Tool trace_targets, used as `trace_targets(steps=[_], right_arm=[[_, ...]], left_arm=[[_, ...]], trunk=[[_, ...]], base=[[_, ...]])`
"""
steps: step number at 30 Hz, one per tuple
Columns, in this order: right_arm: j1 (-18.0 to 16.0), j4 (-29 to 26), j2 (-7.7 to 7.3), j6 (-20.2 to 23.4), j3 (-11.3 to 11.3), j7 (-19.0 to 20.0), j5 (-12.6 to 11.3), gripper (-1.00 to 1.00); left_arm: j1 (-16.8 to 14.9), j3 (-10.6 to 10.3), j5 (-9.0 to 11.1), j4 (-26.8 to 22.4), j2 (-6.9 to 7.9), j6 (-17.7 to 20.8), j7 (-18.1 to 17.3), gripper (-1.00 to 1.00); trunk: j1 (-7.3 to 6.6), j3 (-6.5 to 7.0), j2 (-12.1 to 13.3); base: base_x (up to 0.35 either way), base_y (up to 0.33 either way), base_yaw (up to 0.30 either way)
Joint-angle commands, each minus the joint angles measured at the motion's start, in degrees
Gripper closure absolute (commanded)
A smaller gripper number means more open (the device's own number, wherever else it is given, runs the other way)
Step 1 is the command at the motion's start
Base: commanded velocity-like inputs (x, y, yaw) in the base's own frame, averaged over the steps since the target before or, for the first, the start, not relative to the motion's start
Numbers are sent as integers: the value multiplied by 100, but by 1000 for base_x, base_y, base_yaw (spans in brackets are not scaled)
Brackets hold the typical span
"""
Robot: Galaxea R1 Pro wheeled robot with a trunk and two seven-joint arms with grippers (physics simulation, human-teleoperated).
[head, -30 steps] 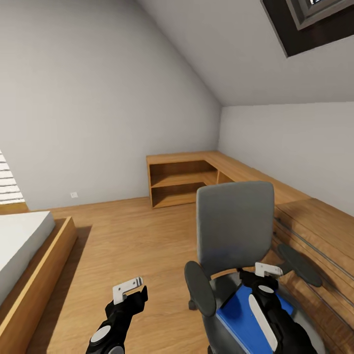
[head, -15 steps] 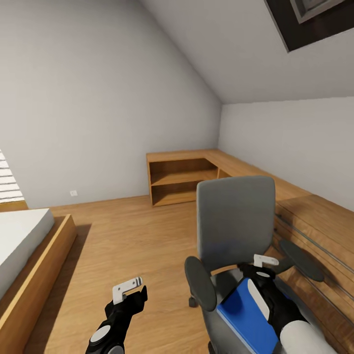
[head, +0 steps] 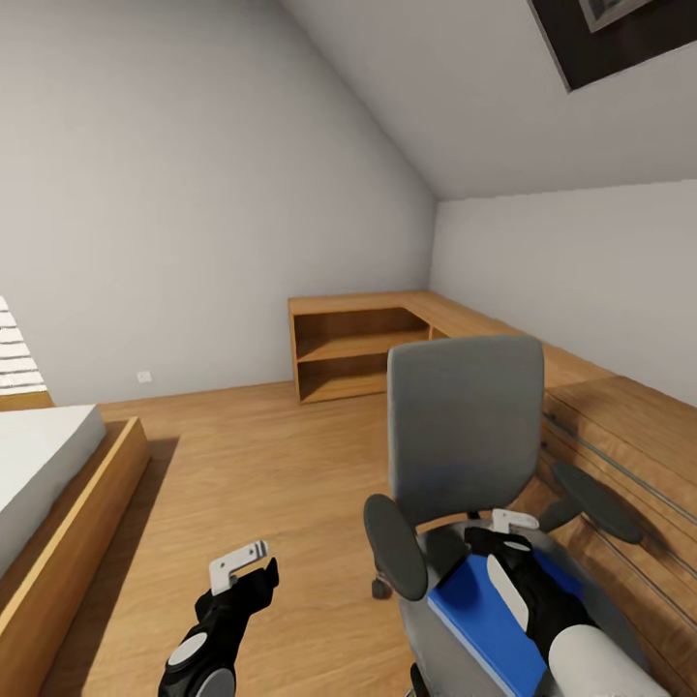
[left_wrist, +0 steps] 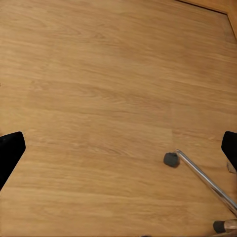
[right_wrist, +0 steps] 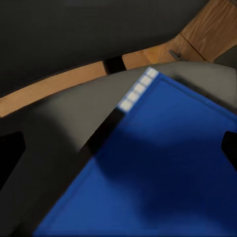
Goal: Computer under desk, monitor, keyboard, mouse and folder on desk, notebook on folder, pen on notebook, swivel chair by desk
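Folder retrieval is the step we judge to be in hand: the folder (head: 489, 624) lies flat on the seat of the swivel chair (head: 463, 436), between its two armrests, not yet lifted. Our right gripper (head: 505, 524) hovers over the folder's far end, near the chair's backrest; in the right wrist view its fingers (right_wrist: 10, 158) stand wide apart above the blue cover, empty. Our left gripper (head: 237, 566) hangs on the chair's left above bare floor, fingers likewise apart. Next we likely need to lower onto an edge of the folder and close there.
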Motion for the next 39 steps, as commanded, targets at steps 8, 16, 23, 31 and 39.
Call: trace_targets(steps=[8,16,23,31,39], right_arm=[[-6,37,19,62,75,-41,-45,-100],[-6,47,29,81,81,-45,-34,-100],[-6,48,28,81,77,-45,-33,-100],[-6,56,28,81,76,-45,-30,-100],[-6,56,23,81,72,-53,-25,-100]], left_arm=[[-6,34,9,-6,-4,22,41,-100],[-6,32,11,-6,-4,22,41,-100],[-5,13,16,-6,-8,22,41,-100],[-6,-6,3,-6,-7,21,41,-100],[-6,0,2,-6,-4,14,49,-100]], trunk=[[176,-150,-325],[351,-294,-646],[505,-419,-927],[505,-419,-927],[505,-419,-927]], base=[[0,0,0],[0,0,0],[0,0,0],[0,0,0],[-25,-4,0]])
